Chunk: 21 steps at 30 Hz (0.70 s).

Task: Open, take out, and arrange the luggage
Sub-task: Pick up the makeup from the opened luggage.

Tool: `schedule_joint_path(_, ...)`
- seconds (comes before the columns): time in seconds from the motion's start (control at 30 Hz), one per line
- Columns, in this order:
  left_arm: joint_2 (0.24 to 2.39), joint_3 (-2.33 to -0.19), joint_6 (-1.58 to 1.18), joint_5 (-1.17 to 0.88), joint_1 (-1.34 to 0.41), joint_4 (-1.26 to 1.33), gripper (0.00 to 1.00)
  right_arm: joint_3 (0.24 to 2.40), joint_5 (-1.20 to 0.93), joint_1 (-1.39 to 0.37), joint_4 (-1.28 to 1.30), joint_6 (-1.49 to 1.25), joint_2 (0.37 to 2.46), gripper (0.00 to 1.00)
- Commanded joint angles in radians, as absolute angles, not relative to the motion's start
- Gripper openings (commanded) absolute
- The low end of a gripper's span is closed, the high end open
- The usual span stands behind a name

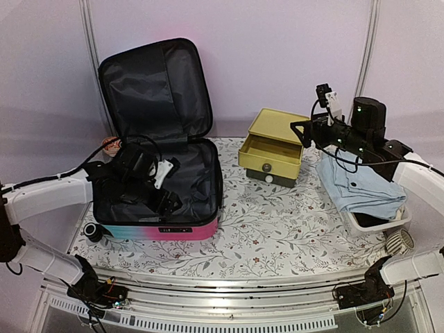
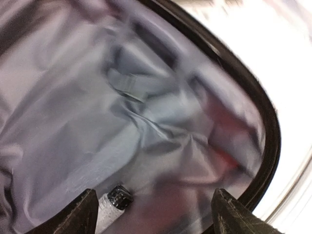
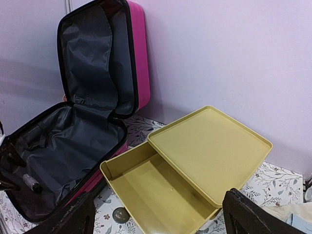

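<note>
While working at left of table (image 1: 277,236), inside luggage (image 1: 187,231) lying unzipped and wide open, park right pincer (image 3: 158,209), spread wide and empty, above drawer (image 3: 146,190). Centre left pincer (image 2: 155,207), also wide and empty, over bottle (image 2: 114,200) beside one finger (image 2: 78,214). Close on body, not lining.

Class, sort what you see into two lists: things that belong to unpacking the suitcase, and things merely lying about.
Job in hand: luggage, lid open; small black-capped bottle inside it; left gripper, open over the lining.

Lying about: yellow drawer box; white basket.
</note>
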<state>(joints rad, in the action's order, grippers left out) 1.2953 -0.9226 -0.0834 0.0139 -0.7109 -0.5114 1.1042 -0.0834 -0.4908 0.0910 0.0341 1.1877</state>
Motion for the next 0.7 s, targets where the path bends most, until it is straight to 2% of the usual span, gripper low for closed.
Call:
schedule_joint_path(0.0,1.207,-0.894,-0.503,0.165,-0.716,-0.440,0.83,1.110,-0.038,-0.493,0.150,0.039,1.145,0.93)
schedule_joint_path(0.2,1.116,-0.823,-0.882,0.309,-0.704,-0.476,0.88,1.067,0.136,-0.492,0.170,0.031,1.131,0.94)
schedule_joint_path(0.33,1.068,-0.777,-1.113,0.334,-0.675,-0.574,0.88,1.023,0.165,-0.477,0.184,-0.020,1.139,0.93)
schedule_joint_path(0.67,0.883,-0.649,-1.620,0.224,-0.568,-0.812,0.87,1.026,0.285,-0.453,0.278,-0.189,1.250,0.87)
